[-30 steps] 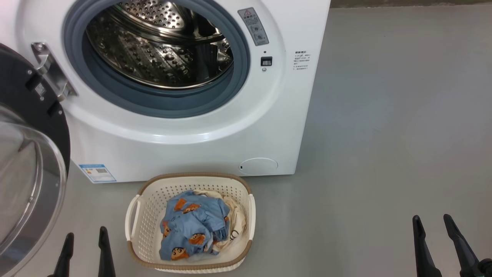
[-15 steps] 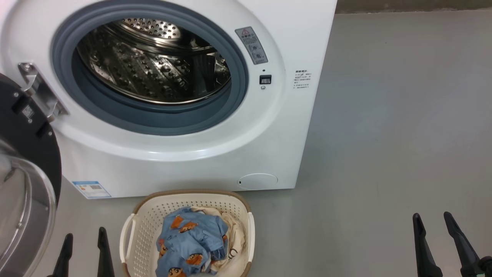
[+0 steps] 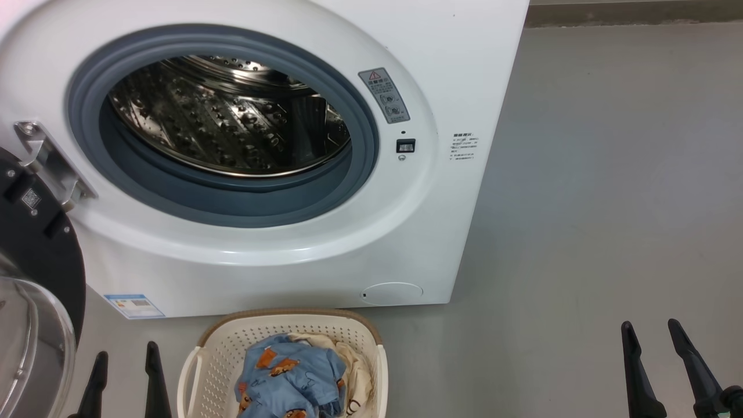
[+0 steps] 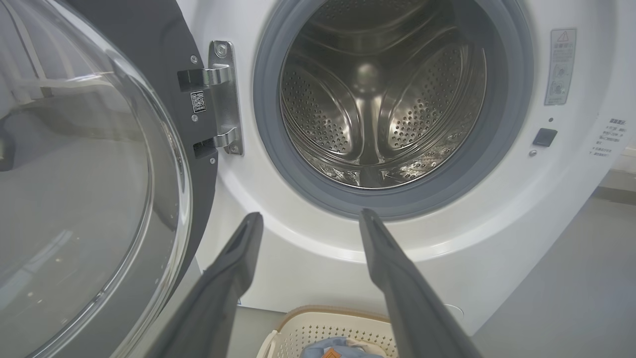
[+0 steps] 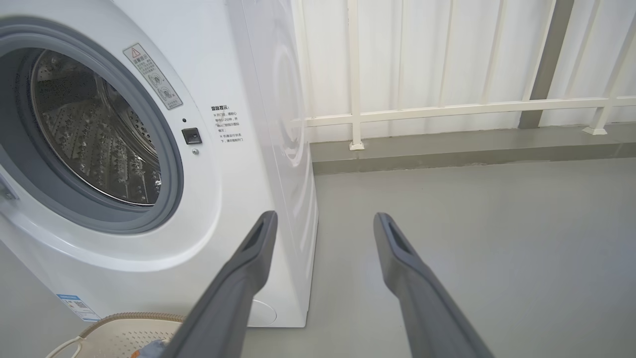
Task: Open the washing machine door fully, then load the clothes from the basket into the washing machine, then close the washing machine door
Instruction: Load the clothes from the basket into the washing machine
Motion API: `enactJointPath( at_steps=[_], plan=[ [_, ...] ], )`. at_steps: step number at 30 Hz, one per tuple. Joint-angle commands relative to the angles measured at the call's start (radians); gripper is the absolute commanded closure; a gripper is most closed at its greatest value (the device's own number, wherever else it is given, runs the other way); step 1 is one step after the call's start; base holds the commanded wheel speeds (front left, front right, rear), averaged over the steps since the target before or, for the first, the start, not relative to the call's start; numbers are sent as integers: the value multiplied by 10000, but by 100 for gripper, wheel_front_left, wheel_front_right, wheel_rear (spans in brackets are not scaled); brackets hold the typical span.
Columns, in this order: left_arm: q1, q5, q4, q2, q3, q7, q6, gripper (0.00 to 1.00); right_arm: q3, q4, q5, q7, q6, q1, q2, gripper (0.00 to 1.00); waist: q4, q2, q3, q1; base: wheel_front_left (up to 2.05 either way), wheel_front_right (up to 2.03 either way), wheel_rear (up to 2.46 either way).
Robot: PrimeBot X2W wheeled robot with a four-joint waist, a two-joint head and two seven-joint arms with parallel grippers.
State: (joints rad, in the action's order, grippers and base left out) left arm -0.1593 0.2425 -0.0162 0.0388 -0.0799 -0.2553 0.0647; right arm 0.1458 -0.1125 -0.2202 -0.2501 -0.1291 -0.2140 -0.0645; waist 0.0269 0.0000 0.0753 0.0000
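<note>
In the head view we see the big white box-shaped washing machine (image 3: 278,273), drum (image 3: 220,128) bare, its round black-rimmed glass door (image 3: 35,249) swung out at the left. The small cream perforated plastic basket (image 3: 290,315) sits on the grey floor (image 3: 580,203) just in front, holding the light blue cartoon-print and cream clothes (image 3: 290,371). Our left claw (image 3: 127,351) hangs wide and empty just left of the basket; our right claw (image 3: 650,325), equally wide, is well off to the right.

In the left wrist view the door's glass bowl lies close to the left of the left claw (image 4: 310,215); whether the door is fully open we cannot tell.

In the right wrist view the right claw (image 5: 324,215) points past the machine at the floor.

We judge a reach could snag the basket rim, and a shallow pinch could leave one garment or trail cloth over the gasket (image 3: 232,206).
</note>
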Motion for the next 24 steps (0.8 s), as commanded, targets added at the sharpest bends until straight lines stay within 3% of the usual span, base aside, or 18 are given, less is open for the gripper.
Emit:
enactJointPath(
  at_steps=[1, 24],
  plan=[
    [365, -122, -175, 114, -328, -65, -66, 0, -216, -189, 21, -117, -16, 365, -198, 0, 2, 0, -2, 0, 0, 0, 0],
    [405, -119, -177, 114, -75, -65, 184, 0, -326, -147, 21, -117, -16, 527, -43, 0, -234, 0, 356, 0, 0, 0, 0]
  ],
)
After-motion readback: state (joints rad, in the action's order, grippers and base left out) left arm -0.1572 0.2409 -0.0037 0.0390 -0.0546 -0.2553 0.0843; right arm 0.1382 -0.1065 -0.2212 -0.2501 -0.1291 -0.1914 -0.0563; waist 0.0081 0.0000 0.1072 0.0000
